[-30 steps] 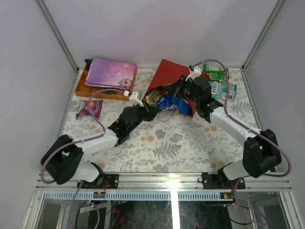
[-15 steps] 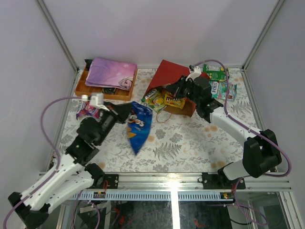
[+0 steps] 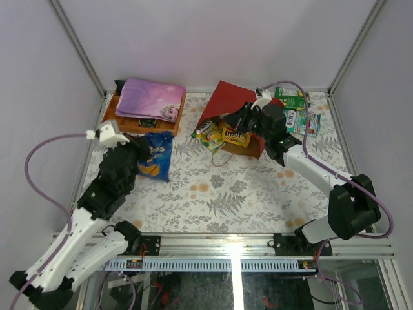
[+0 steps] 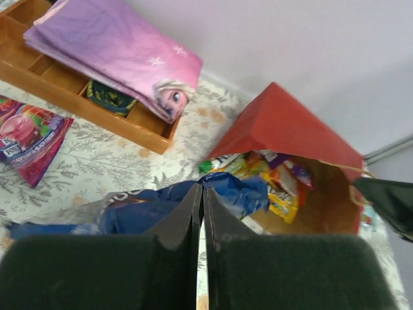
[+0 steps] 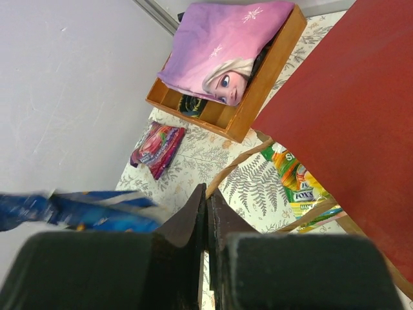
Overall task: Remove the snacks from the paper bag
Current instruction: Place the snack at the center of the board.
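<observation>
The red paper bag (image 3: 222, 103) lies on its side, yellow and green packets (image 3: 235, 137) in its mouth, one reading FOX'S; the right gripper (image 5: 206, 191) pinches its brown handle. The left gripper (image 4: 201, 188) is clamped on the blue chip bag (image 3: 155, 155) near a wooden tray (image 3: 115, 121) holding purple cloth (image 3: 150, 97). Fern-print tabletop (image 3: 258, 194), pale lilac walls (image 3: 226, 39).

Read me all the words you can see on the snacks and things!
"FOXS": on the green-and-yellow candy packet at the mouth of the paper bag.
Blue chip bag: print too blurred to read.
Yellow packet in the bag: "m&m's".
Purple packet: label blurred.
Pink cloth: a cartoon face, no words.
</observation>
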